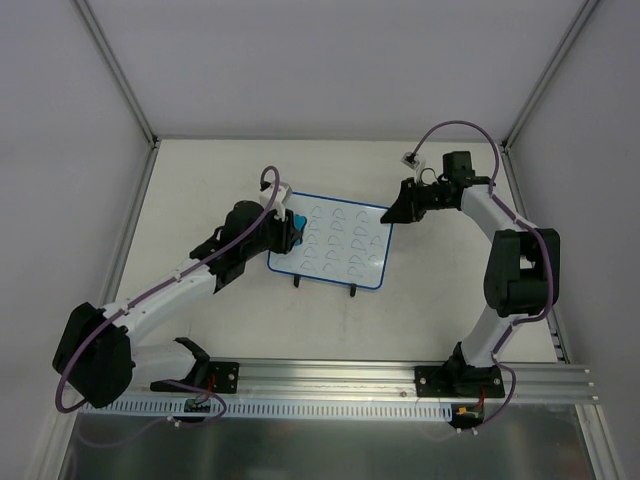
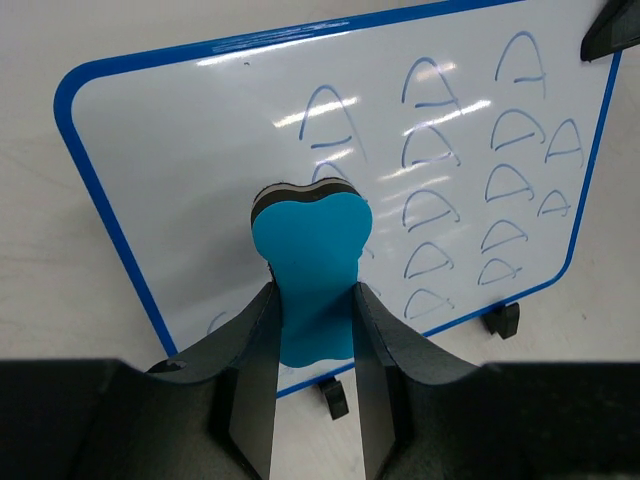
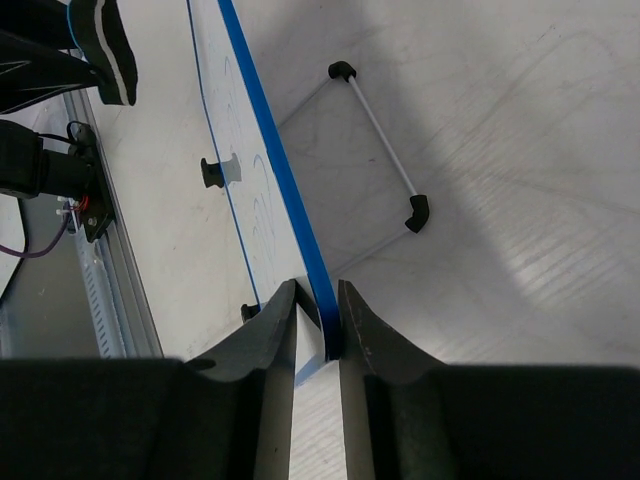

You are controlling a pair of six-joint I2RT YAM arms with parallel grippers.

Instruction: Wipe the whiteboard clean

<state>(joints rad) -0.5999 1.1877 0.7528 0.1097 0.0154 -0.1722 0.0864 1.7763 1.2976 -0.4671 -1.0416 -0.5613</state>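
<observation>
The whiteboard (image 1: pixel 335 245) stands tilted on two black feet mid-table, white with a blue rim and rows of blue arc scribbles. In the left wrist view its face (image 2: pixel 180 150) fills the frame; its left part is bare. My left gripper (image 1: pixel 288 232) is shut on a blue bone-shaped eraser (image 1: pixel 300 222), held clear of the board, in front of its left side. The eraser (image 2: pixel 312 260) sits between my left gripper's (image 2: pixel 315 300) fingers. My right gripper (image 1: pixel 392 213) is shut on the board's upper right corner. The right wrist view shows my right gripper (image 3: pixel 318 300) clamping the blue rim (image 3: pixel 270 130).
A thin white rod with black ends (image 3: pixel 380 140) lies on the table behind the board. Walls with metal posts enclose the table on the left, back and right. An aluminium rail (image 1: pixel 400 375) carrying the arm bases runs along the near edge.
</observation>
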